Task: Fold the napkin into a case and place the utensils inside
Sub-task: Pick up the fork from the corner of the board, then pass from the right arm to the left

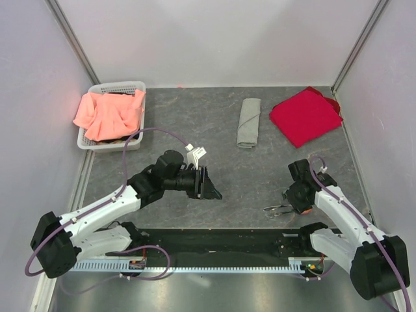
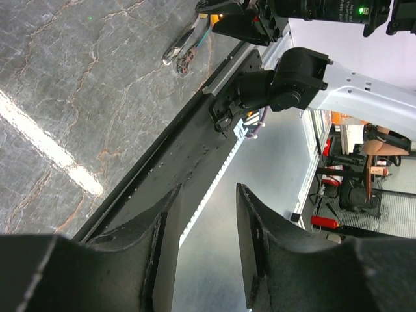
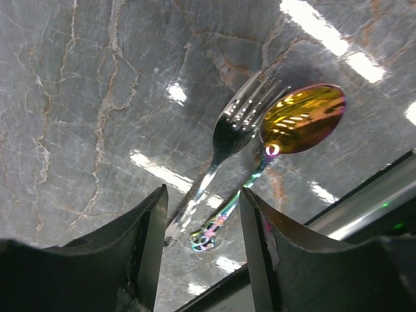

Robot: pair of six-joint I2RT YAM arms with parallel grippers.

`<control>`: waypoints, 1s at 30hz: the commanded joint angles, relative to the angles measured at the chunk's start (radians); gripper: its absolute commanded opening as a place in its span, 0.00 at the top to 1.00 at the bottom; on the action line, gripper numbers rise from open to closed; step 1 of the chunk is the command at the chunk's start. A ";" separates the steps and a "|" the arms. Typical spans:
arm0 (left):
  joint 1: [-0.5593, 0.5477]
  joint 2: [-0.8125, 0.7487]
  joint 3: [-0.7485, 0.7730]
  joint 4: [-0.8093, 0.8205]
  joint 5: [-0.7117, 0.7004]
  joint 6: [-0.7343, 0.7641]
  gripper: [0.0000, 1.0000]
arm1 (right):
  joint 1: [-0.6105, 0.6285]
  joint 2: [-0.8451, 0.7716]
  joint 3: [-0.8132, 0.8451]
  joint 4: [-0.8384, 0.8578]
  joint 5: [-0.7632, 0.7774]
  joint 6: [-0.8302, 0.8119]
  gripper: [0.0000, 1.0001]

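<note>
The napkin (image 1: 248,121) lies folded as a narrow grey-green strip on the far middle of the table. The utensils, a silvery fork (image 3: 227,136) and a spoon (image 3: 302,118) with a golden-orange bowl, lie side by side on the table (image 1: 260,175) near its front edge. In the top view they show as a small glint (image 1: 278,209). My right gripper (image 3: 201,218) stands open just over them, its jaws straddling both handle ends without touching them. My left gripper (image 1: 211,190) hovers open and empty over the near middle. It points toward the right arm.
A bright red cloth (image 1: 305,116) lies at the far right, close to the napkin. A white basket (image 1: 140,88) holding a salmon-orange cloth (image 1: 107,116) stands at the far left. Walls close in on three sides. The black rail (image 1: 214,242) runs along the front edge.
</note>
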 commanded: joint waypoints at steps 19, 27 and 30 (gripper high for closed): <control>-0.006 0.172 0.178 0.040 -0.013 0.127 0.44 | 0.182 0.307 0.263 0.406 -0.185 -0.282 1.00; 0.011 0.218 0.294 -0.075 -0.176 0.211 0.39 | 0.333 0.371 0.466 0.637 -0.409 -0.253 1.00; 0.016 0.196 0.323 -0.146 -0.283 0.193 0.38 | 0.351 0.367 0.486 0.651 -0.465 -0.255 1.00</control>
